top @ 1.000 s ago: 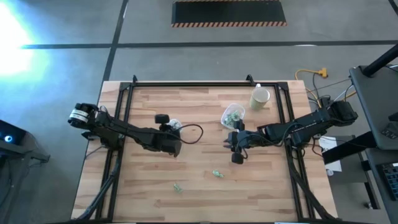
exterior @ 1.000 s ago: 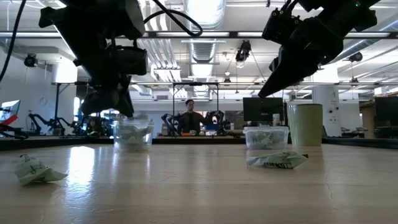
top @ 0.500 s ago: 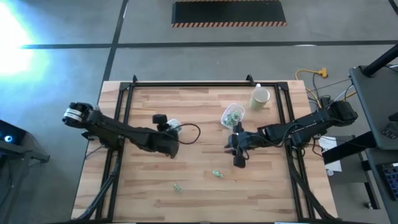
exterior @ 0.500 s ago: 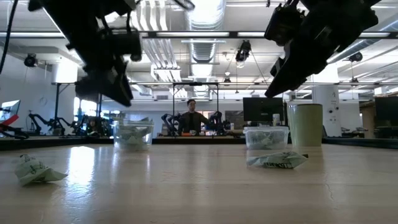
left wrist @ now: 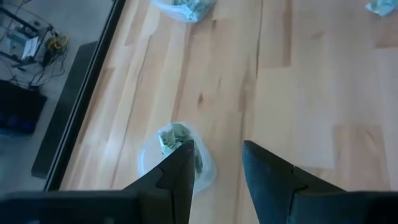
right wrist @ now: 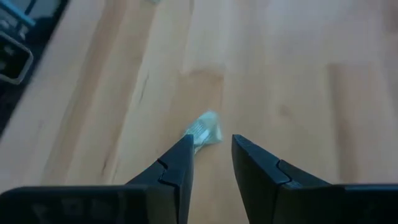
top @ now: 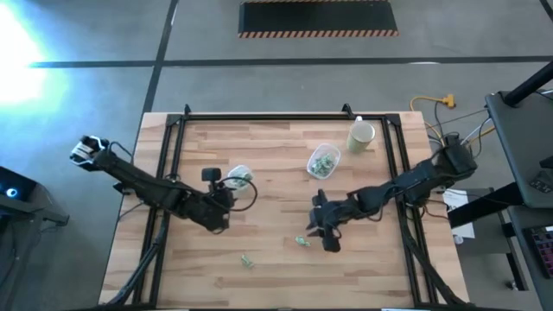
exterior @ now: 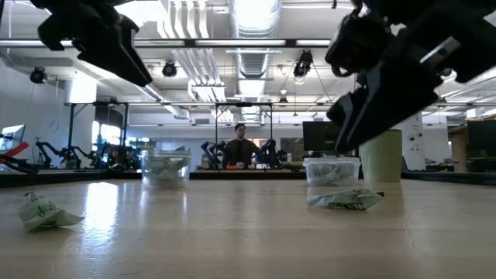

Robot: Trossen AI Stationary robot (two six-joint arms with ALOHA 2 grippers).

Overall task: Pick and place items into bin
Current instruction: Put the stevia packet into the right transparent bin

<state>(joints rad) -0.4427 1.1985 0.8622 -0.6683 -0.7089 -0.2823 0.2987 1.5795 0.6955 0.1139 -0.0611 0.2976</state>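
Two small pale green wrapped pieces lie on the wood: one (top: 302, 241) (exterior: 345, 200) toward the table's middle, one (top: 247, 259) (exterior: 43, 211) nearer the near edge. My right gripper (top: 314, 226) (right wrist: 211, 149) hangs open just above and to the right of the first piece (right wrist: 203, 130), which lies just past its fingertips. My left gripper (top: 226, 192) (left wrist: 214, 155) is open and raised, on the near-left side of the left clear tub (top: 239, 177) (left wrist: 177, 155), which holds green pieces. The right tub (top: 323, 160) (exterior: 331, 170) also holds several.
A tall cream cup (top: 361, 136) (exterior: 381, 155) stands near the far right corner, behind the right tub. A black frame rail (top: 177, 130) runs along the table's far, left and right sides. Bare wood lies between the two tubs and along the near edge.
My left gripper has drawn back from over the left tub toward the table's left and near side, rising toward the top of the low view. My right gripper has moved from beside the right tub toward the near edge and down, arriving over the loose green piece. The pieces and tubs have stayed put.
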